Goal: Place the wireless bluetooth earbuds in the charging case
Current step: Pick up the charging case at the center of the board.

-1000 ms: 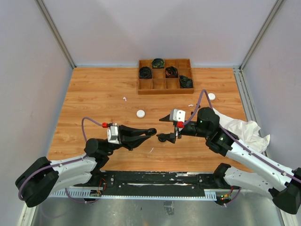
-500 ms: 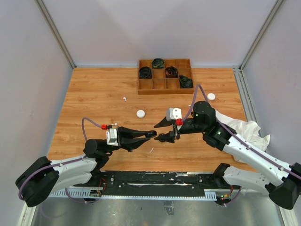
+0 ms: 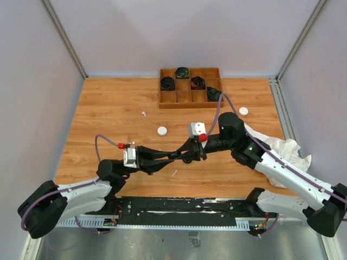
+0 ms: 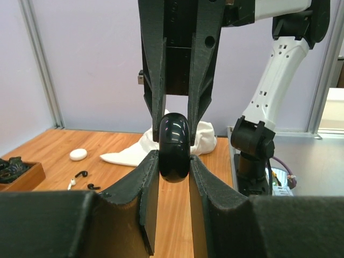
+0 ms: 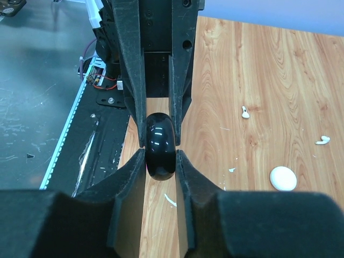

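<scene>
Now right hand (image 5: 160, 162) moved in, seemingly pinching black case (image 5: 160, 144).

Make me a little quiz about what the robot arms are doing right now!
1. True or false: the left pincer and the right pincer both grip the black case.
2. How many white cases lie on the table? A) none B) two C) five
3. Fill in: the wooden tray holds coiled black ____.
Key: 1 true; 2 B; 3 cables.
</scene>
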Tool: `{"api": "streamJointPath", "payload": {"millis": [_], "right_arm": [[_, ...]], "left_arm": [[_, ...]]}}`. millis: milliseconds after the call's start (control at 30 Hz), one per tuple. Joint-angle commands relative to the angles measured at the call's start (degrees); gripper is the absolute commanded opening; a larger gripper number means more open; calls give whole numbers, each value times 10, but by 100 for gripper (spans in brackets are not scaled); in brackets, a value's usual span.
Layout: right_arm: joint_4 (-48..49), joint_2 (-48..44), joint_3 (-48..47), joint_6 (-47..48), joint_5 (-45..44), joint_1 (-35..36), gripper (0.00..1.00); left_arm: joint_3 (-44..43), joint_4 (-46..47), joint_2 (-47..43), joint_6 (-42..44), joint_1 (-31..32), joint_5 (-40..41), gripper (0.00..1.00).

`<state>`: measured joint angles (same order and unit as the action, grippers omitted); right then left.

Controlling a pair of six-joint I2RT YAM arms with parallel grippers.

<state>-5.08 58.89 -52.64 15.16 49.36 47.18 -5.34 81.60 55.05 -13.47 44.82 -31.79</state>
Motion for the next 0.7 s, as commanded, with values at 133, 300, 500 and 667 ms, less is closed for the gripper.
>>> {"api": "streamJointPath", "payload": {"millis": [133, 300, 500, 667], "right_arm": [[-97, 24, -70, 24, -2, -7, 6], [-142, 35, -100, 23, -22, -6, 3], [-194, 47, -128, 33, -53, 0, 2], [-239, 59, -151, 53, -85, 16, 2]], "left_arm": [[-31, -143, -42, 43, 4, 14, 32], [-41, -214, -73, 67, 4, 30, 46], [-54, -225, -59, 57, 4, 25, 52], [-67, -228, -43, 47, 4, 11, 51]]}}
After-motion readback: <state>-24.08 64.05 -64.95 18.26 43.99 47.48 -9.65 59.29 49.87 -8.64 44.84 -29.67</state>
